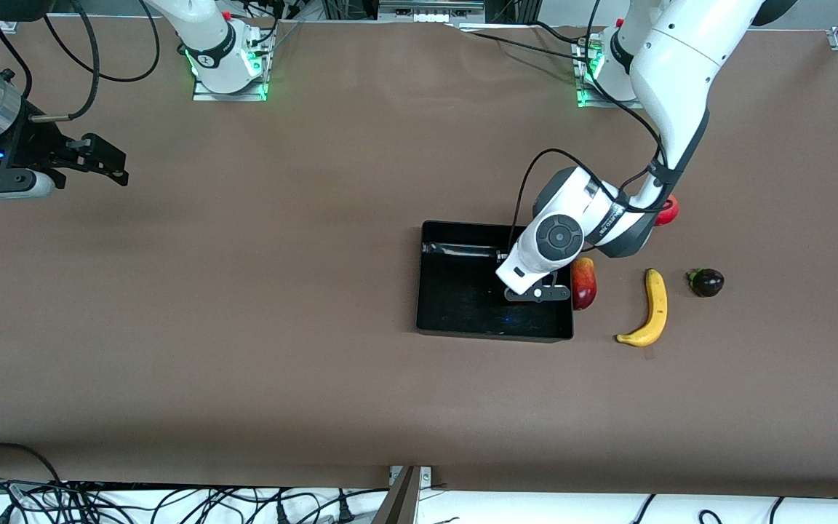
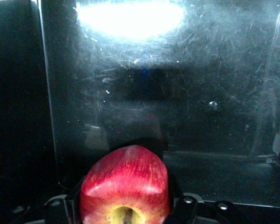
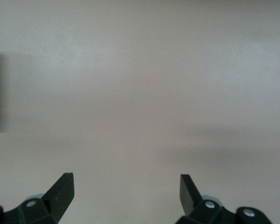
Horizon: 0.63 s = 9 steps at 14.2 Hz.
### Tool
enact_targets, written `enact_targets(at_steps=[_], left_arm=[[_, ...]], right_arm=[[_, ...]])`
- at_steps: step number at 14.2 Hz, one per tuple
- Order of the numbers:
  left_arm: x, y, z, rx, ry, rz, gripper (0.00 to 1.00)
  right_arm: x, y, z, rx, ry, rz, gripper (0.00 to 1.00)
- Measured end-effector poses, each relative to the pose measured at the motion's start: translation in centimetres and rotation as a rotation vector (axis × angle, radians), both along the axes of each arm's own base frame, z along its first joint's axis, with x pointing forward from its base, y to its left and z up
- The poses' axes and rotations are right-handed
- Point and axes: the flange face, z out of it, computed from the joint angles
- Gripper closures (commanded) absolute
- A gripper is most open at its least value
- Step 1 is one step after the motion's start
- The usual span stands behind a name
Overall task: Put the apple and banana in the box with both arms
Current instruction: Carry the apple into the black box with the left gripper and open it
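Observation:
The black box [image 1: 463, 302] lies on the brown table. My left gripper [image 1: 537, 292] hangs over the box, at its end toward the left arm, and is shut on the apple [image 2: 125, 179]. In the left wrist view the apple is red with a yellowish stem dimple, gripped between the left gripper's [image 2: 126, 200] jaws above the glossy box floor [image 2: 186, 102]. The arm's hand hides the apple in the front view. The banana [image 1: 653, 309] lies on the table beside the box, toward the left arm's end. My right gripper [image 1: 102, 161] is open and empty [image 3: 125, 182], over bare table at the right arm's end, waiting.
A red-yellow mango [image 1: 583, 282] lies right against the box's wall on the banana's side. A round red fruit [image 1: 669, 210] is partly hidden by the left arm. A dark purple fruit [image 1: 706, 282] lies beside the banana, toward the table's edge.

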Motion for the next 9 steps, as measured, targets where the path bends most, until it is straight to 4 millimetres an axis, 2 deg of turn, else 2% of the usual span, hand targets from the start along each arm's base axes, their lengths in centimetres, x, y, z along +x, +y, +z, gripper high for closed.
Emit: enact_targets(at_steps=[3, 5, 7, 9], left_arm=[[0.4, 0.3, 0.3, -0.001, -0.006, 0.008, 0.00], [1.2, 0.7, 1.6, 0.003, -0.014, 0.017, 0.00], [2.2, 1.4, 5.2, 0.028, -0.010, 0.026, 0.00], [3.5, 2.9, 10.2, 0.066, 0.012, 0.032, 0.00]], right_arm=[[0.0, 0.0, 0.0, 0.000, -0.001, 0.000, 0.00], [0.0, 0.0, 0.0, 0.000, -0.002, 0.000, 0.00], [0.0, 0.0, 0.0, 0.000, -0.002, 0.000, 0.00], [0.0, 0.0, 0.1, 0.000, -0.003, 0.000, 0.00]])
